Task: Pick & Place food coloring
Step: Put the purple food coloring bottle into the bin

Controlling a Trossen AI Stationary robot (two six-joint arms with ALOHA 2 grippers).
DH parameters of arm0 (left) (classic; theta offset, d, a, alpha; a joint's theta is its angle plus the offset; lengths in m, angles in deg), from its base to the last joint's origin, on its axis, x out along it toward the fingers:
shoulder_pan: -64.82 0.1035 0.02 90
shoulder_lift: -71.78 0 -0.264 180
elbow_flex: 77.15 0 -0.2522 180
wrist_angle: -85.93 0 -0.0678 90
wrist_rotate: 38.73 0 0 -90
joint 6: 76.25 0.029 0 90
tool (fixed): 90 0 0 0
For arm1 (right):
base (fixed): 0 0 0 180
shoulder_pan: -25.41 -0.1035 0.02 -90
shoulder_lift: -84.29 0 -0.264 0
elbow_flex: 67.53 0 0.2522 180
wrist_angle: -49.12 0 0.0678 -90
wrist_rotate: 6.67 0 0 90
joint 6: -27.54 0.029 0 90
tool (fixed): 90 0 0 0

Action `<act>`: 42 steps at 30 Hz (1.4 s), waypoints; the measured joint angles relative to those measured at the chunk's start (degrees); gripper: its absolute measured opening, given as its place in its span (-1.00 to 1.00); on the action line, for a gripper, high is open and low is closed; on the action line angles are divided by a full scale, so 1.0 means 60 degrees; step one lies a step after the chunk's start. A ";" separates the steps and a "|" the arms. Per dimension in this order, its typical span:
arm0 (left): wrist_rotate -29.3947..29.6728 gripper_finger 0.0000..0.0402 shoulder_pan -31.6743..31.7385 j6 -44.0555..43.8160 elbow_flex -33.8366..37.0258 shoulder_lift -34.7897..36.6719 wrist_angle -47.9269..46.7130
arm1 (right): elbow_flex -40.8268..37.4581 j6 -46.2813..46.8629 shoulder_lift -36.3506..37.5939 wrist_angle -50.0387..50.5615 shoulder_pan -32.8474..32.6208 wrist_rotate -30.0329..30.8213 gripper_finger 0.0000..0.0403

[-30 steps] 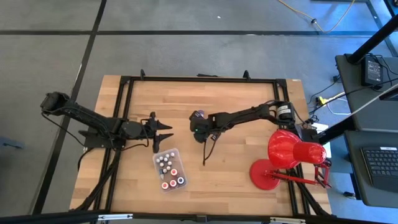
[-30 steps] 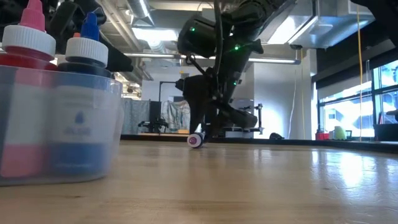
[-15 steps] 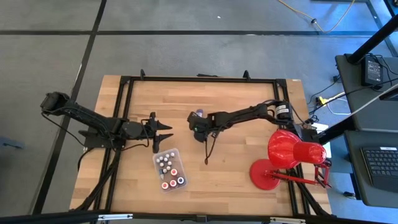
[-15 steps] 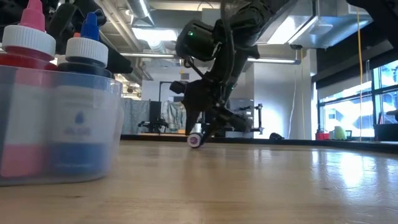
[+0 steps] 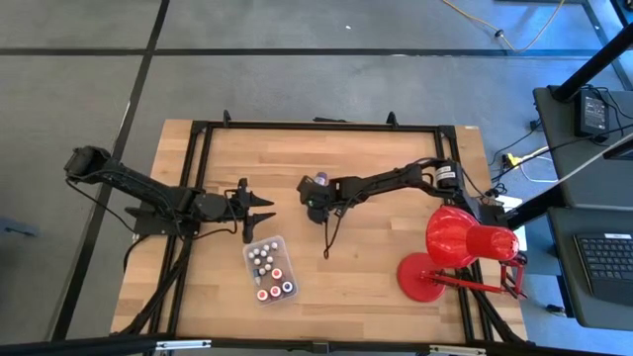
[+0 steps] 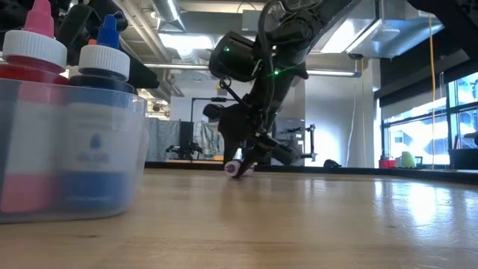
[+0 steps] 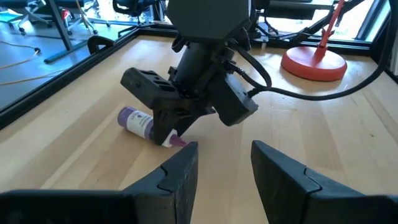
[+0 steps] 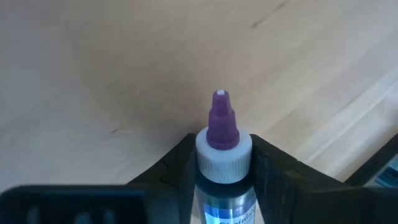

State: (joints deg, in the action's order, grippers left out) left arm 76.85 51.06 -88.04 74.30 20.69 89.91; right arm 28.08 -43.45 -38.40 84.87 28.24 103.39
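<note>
While the right pincer [image 5: 315, 190] clamps a purple bottle [image 7: 142, 124], the tray [image 5: 251, 246] holds capped bottles [image 5: 269, 274].

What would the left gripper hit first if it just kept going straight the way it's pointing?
Probably the right gripper, closed on the purple bottle lying on the table; the left gripper points that way with bare wood between. Depth is hard to judge.

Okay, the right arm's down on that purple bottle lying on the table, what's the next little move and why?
Probably close fully and lift. The right gripper has its fingers on either side of the purple bottle, which lies on the table away from the tray holding the other bottles. The left gripper waits open near that tray.
</note>
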 joint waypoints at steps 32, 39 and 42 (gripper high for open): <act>-0.0029 -0.28 -0.0011 0.0076 -0.0007 -0.0004 0.0007 | -0.3171 0.9162 0.2321 -0.7766 0.0009 -0.4077 -0.39; -0.0025 -0.29 -0.0011 0.0070 -0.0007 -0.0004 0.0011 | -0.4450 1.1648 0.2332 -1.0430 0.0377 -0.4316 -0.38; -0.0028 -0.29 -0.0011 0.0073 -0.0007 -0.0004 0.0011 | -0.4703 1.1978 0.2323 -1.0434 0.0440 -0.4295 -0.38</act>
State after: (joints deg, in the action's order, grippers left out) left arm 76.68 50.99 -87.61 74.26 20.67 89.97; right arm -0.14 28.41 -24.47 22.26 30.88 77.62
